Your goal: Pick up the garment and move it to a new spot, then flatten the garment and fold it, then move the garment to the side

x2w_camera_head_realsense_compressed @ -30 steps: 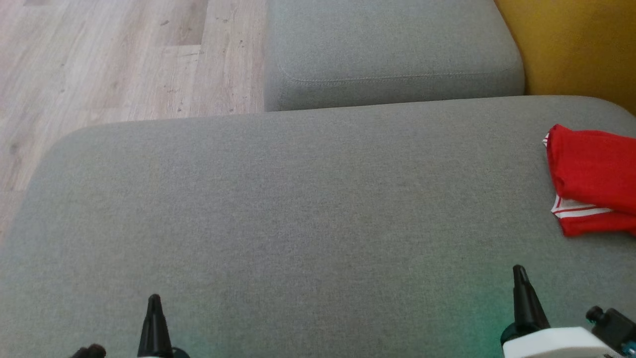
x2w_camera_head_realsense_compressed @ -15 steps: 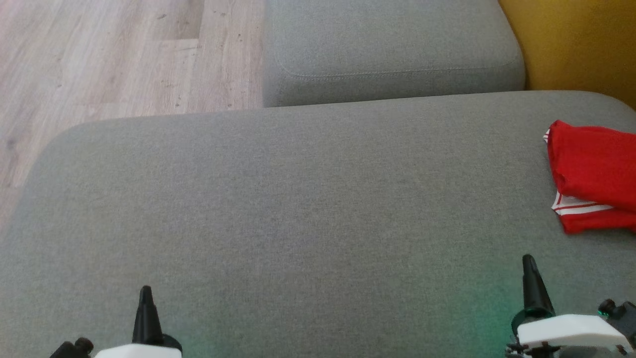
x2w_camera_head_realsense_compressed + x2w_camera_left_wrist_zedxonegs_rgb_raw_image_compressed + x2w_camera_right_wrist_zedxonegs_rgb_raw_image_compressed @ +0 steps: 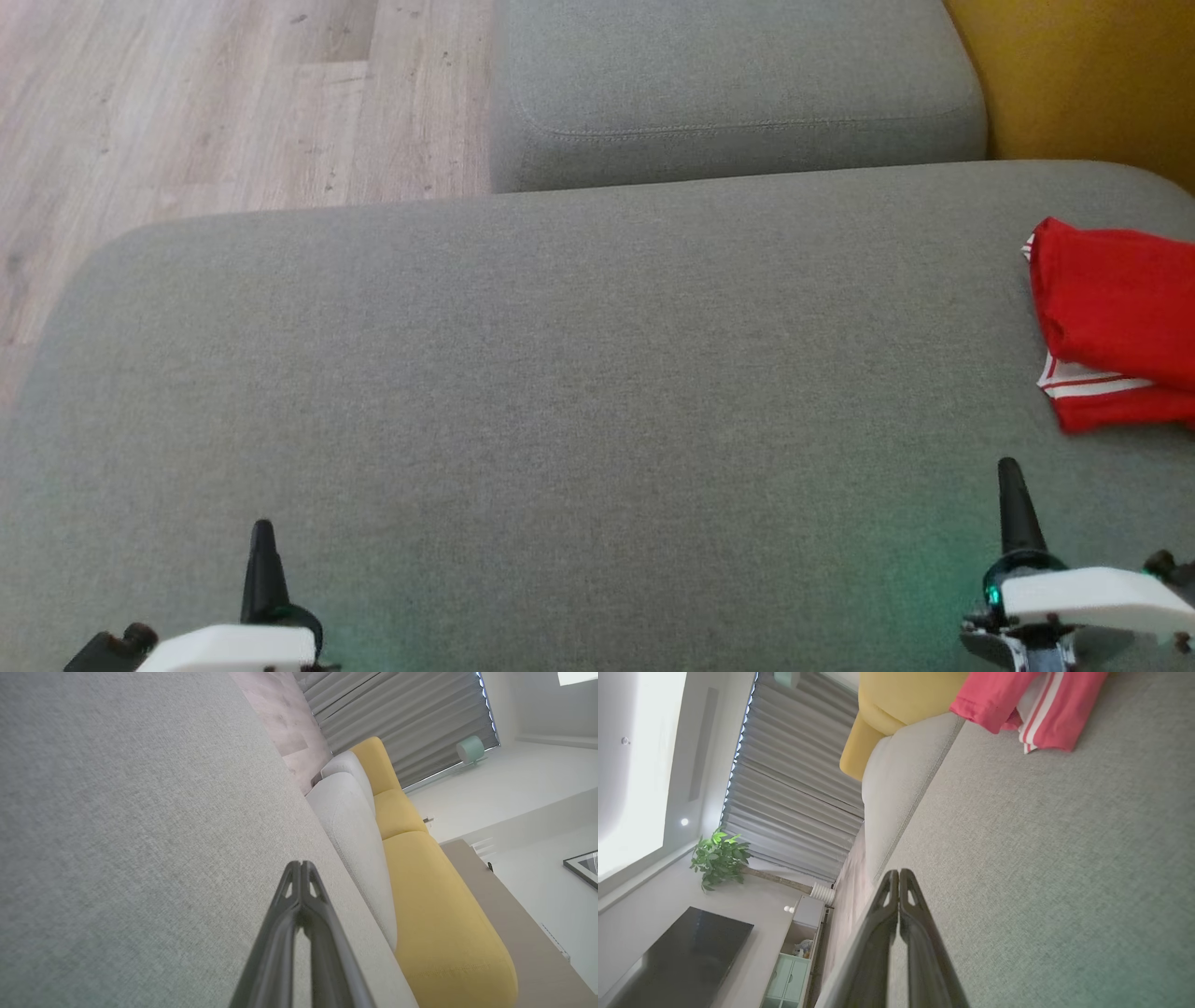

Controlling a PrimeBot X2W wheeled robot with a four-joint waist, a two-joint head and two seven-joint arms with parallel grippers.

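Risk, left side: not much going on here tbh, just wood floor (image 3: 187, 112) beyond the cushion's corner. Only a problem if cloth gets swung too wide that way and slides off.
Risk, right side: the real one. Going in with jaws pinched like this would probably just shove the bundle toward the cushion's right end instead of grabbing it. Catching only the top layer would likely pull the fold apart.
Left gripper (image 3: 263, 537): fully closed, tips touching in the left wrist view, nothing between them, hanging over bare grey fabric at lower left, well apart from the cloth.
Grey cushion (image 3: 560, 373): wide and flat, bare across the middle, with a second grey cushion (image 3: 728, 84) behind it.
Right gripper (image 3: 1008, 471): same deal, pressed shut with no gap, empty, pointing roughly toward the bundle and near it, not touching.
Garment (image 3: 1111, 317): red with white stripes, lying bunched or roughly folded at the cushion's far right, cut off by the head view's right edge, yellow sofa (image 3: 1074, 75) behind.
Stage guess: looks already parked to the side, can't say for sure.
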